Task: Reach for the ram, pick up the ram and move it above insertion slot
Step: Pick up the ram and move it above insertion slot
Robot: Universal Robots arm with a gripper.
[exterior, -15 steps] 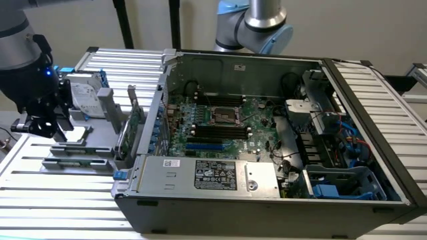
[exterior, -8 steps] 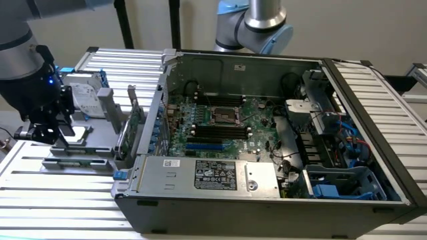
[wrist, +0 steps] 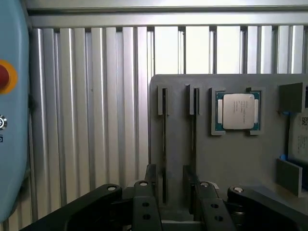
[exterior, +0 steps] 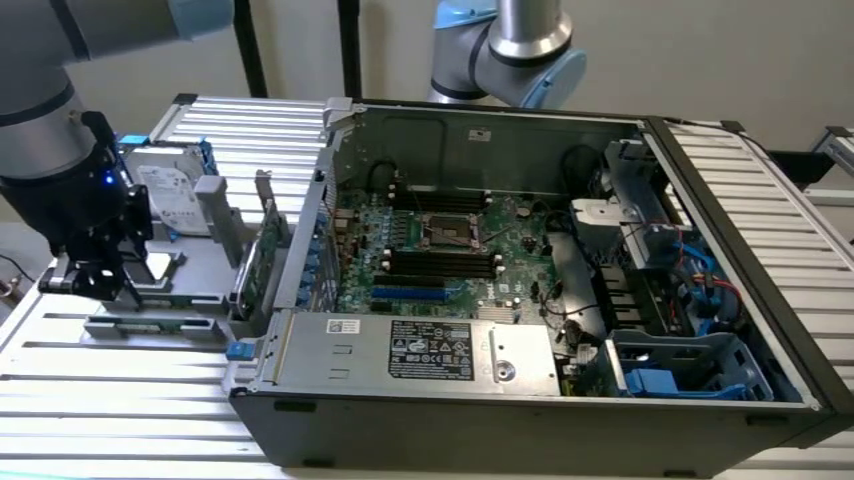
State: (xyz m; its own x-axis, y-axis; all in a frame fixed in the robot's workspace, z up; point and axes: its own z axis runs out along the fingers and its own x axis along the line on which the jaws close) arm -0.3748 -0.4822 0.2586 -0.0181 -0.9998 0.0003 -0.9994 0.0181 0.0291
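Two thin sticks, the ram [wrist: 164,139] and its twin [wrist: 195,139], are standing edge-on in one grey slotted holder [wrist: 231,163]; the end effector [wrist: 170,178], spread, is straddling the ram

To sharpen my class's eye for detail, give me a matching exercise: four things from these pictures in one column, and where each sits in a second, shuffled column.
Things
1. hard drive
2. processor chip
3. claw
4. power supply

Places
A. inside the computer case, by the wall nearest the exterior camera
B. flat in a square recess of the grey tray
C. in the grey tray, white label showing
D. above the grey tray, outside the case

Pairs: 1-C, 2-B, 3-D, 4-A
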